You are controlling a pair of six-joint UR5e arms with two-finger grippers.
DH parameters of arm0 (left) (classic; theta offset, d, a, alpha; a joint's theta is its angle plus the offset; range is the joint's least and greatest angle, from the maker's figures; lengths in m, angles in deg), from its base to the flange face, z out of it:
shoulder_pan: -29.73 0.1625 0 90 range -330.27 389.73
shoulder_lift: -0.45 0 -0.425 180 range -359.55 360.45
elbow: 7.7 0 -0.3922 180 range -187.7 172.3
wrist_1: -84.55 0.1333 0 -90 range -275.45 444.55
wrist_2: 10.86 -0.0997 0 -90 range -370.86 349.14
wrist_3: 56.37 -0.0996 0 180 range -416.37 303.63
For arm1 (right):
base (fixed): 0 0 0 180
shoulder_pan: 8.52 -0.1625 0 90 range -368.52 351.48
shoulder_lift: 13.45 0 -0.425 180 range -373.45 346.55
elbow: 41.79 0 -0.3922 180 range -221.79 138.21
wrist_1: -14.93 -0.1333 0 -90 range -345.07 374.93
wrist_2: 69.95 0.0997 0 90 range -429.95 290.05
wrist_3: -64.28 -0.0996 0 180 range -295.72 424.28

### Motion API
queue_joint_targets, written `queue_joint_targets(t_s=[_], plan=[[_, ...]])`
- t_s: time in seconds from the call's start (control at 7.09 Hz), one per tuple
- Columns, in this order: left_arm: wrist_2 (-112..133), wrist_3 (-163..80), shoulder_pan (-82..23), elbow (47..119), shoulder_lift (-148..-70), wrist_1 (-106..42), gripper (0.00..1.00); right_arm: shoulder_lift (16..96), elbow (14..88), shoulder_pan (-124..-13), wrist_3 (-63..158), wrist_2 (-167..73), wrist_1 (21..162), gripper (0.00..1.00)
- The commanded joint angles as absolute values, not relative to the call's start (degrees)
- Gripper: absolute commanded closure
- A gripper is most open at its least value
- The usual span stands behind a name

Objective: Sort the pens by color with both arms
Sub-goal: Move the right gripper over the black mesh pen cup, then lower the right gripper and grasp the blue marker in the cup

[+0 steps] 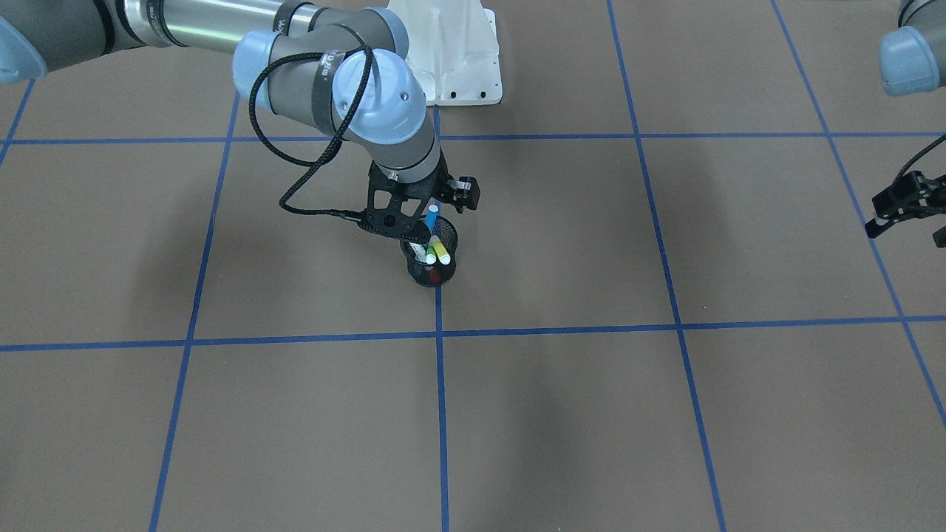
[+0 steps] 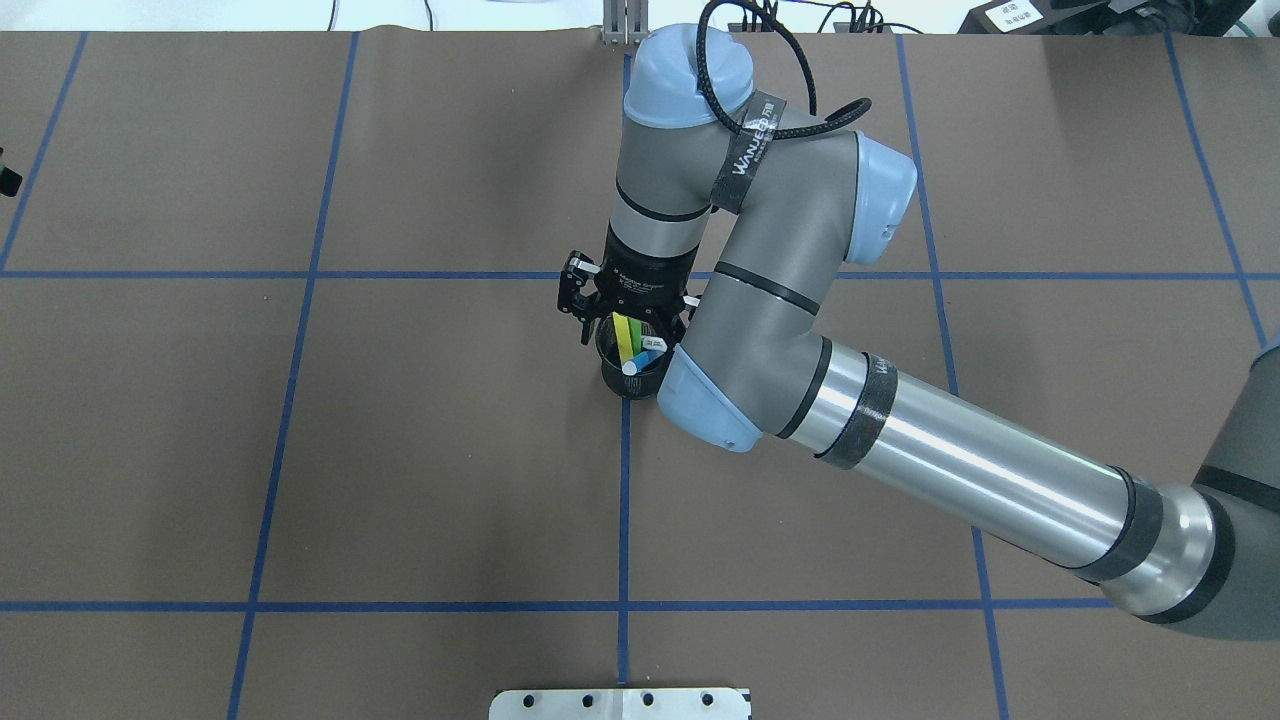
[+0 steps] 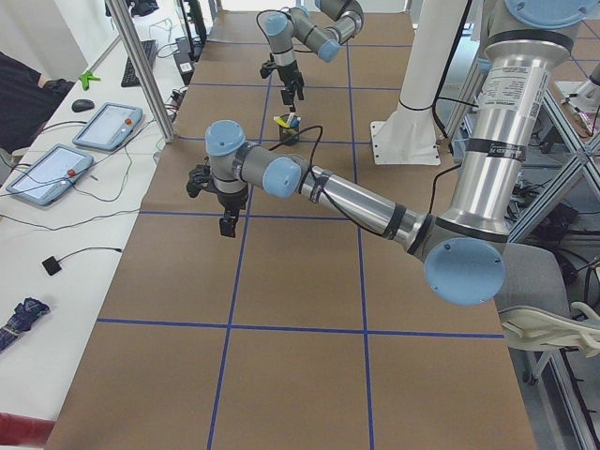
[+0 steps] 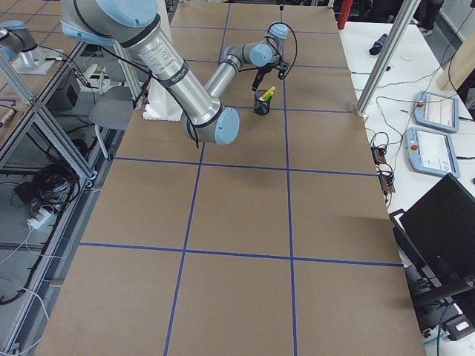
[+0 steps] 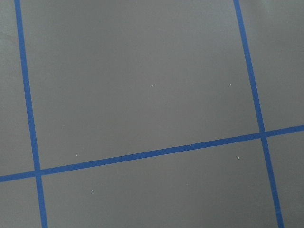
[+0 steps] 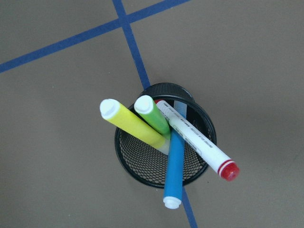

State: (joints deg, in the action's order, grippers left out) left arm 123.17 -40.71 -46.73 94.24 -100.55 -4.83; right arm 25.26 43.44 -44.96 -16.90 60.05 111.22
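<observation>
Pick no. 1: our right black two-finger gripper (image 2: pixel 628 312), open & empty, hovers over the black mesh cup (image 6: pixel 142 166) at frame centre. Next we'd lower onto the slim blue marker pen (image 6: pixel 175 166). Left black gripper (image 1: pixel 909 222), at right edge, is open too.

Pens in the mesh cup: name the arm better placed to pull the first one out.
Right. The right gripper hangs open directly over the mesh cup holding all four pens; the left gripper is far off to the side.

Yellow pen (image 6: pixel 130 124), green pen (image 6: pixel 152 116), blue pen (image 6: pixel 175 171) and red-capped white pen (image 6: pixel 197 142) lean splayed, seemingly loose, in the mesh cup (image 6: pixel 142 166)
</observation>
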Motion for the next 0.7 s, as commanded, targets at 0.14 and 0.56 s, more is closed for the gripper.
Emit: queue_joint_targets(t_s=[0.14,0.56], plan=[[123.17,-40.72,-46.73,94.34,-100.62,-4.83,0.00,25.48,42.41,-44.47,-16.41,60.04,110.38,0.34],[123.17,-40.72,-46.73,94.52,-100.62,-4.83,0.00,25.48,41.36,-44.20,-16.06,60.04,109.16,0.42]])
